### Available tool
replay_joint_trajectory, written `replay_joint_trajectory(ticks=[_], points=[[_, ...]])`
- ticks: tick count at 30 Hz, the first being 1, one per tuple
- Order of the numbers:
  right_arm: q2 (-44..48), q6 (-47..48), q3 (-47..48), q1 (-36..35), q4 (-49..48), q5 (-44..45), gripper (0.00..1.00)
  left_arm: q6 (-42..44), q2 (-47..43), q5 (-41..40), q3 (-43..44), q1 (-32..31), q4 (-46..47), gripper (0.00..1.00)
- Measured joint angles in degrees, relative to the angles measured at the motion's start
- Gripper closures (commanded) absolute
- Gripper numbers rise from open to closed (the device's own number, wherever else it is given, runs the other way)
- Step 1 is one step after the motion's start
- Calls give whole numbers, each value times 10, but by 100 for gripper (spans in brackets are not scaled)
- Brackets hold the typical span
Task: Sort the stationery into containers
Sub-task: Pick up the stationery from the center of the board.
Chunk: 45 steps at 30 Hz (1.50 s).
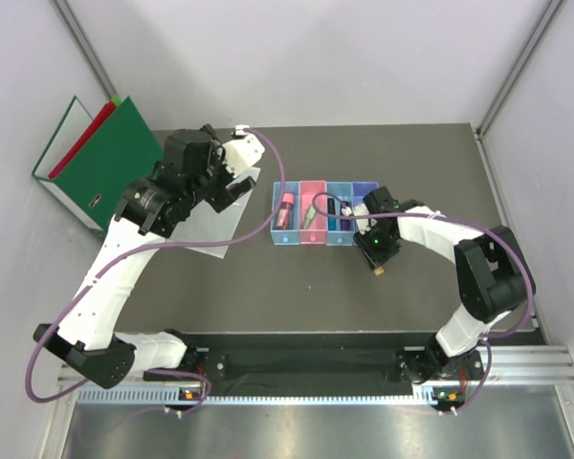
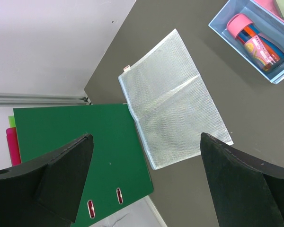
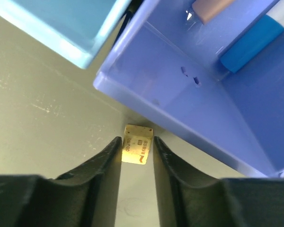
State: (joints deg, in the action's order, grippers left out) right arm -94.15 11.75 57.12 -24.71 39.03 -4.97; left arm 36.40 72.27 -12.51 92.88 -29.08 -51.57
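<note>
**Right tool** (image 3: pixel 137 147): part open around the block (image 3: pixel 137 150), one fingertip beside each of its two sides.
**Block:** tan with a printed label. It lies on the table (image 3: pixel 47 109), outside and just beside the near wall of the purple bin (image 3: pixel 180 90).
**Purple bin:** holds a blue-and-white marker (image 3: pixel 255 40).
**Blue bin** (image 3: pixel 71 28): adjoins the purple bin.
**Light blue bin** (image 2: pixel 244 54): holds a pink-capped clear tube of coloured pens (image 2: pixel 255 41).
**Left tool** (image 2: pixel 144 142): released, jaws wide, hanging above the sleeve (image 2: pixel 175 94) and green binder (image 2: pixel 61 123).
</note>
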Motion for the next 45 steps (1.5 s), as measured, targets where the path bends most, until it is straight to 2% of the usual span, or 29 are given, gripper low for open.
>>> replay_joint_trajectory(ticks=[5,8,12,15,24,36,45], points=[[0,-3,0,-5,0,7,64,0,0,0,0,0,0,1],[0,-3,0,-8,0,9,72,0,0,0,0,0,0,1],[0,-4,0,-13,0,13,88,0,0,0,0,0,0,1],[0,-4,2,-14,2,18,91,0,0,0,0,0,0,1],[9,-4,3,-18,6,19,92,-2,0,0,0,0,0,1],[121,33,16,-30,56,-10,93,-2,0,1,0,-1,-1,1],[138,46,150,-30,72,-79,93,-8,-5,14,-6,-2,-10,1]])
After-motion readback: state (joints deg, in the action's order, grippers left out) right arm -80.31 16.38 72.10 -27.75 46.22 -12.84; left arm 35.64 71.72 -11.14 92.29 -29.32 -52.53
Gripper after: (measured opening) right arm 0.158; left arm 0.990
